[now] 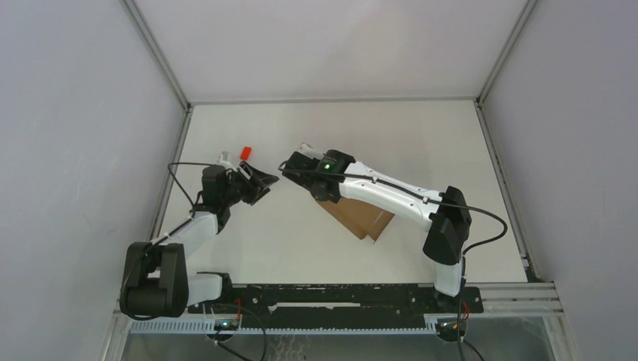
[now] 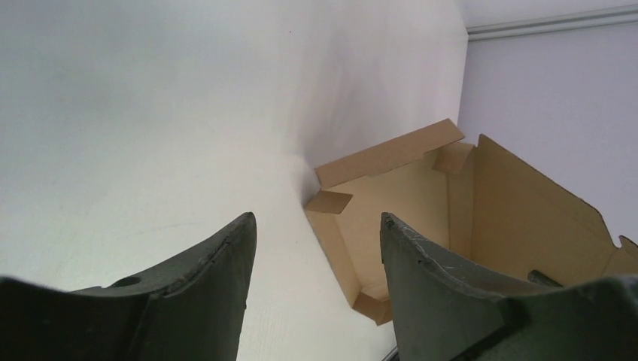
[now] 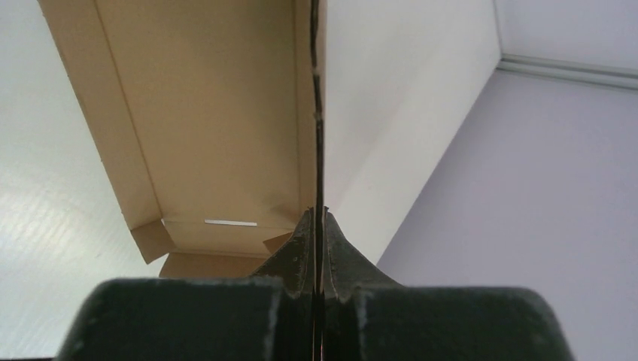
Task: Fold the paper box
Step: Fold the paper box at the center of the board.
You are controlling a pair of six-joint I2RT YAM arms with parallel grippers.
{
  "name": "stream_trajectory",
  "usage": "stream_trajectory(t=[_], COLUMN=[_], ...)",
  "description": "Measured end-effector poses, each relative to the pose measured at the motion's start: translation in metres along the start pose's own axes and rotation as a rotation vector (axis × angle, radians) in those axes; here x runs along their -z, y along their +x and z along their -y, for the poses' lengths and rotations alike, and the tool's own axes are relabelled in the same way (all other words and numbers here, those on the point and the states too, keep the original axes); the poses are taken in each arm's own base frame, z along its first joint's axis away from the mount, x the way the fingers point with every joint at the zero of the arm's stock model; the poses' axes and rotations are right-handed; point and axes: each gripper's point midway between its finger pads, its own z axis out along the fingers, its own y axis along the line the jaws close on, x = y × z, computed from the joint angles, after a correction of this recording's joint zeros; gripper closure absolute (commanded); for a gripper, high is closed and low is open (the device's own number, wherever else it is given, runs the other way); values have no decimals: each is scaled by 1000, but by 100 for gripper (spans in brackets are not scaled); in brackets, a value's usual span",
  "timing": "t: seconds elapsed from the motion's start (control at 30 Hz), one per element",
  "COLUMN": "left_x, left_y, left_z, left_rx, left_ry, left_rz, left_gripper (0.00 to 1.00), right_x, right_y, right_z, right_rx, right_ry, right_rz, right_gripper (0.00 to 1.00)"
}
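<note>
The half-folded box (image 1: 361,218) was held up over the white surface (image 1: 391,135) right of centre, the right claw (image 3: 317,218) clamped on the thin edge of one raised wall, while the left claw (image 2: 317,222) hung apart and empty just left of it, near a red block (image 1: 244,152).

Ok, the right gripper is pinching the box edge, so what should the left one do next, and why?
Probably bring the left gripper forward to the box and take its near wall. That gripper is open with only table between its fingers, apart from the box, while the right gripper is shut on one panel's edge. The corner flaps stand loose, so a second grip seems needed.
</note>
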Motion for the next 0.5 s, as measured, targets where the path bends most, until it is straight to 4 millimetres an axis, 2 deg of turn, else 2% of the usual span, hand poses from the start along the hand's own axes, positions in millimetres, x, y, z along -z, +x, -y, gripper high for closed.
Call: stream_trajectory(t=[0.3, 0.5], left_x=[0, 0], left_y=[-1, -2], left_z=[-3, -3], left_rx=[6, 8], left_ry=[3, 4], left_rz=[-8, -6], left_gripper=[34, 34], right_x=[7, 4], right_y=[-8, -12], right_z=[24, 22], right_rx=[6, 17], right_ry=[186, 212], right_rz=[37, 37], right_gripper=[100, 100])
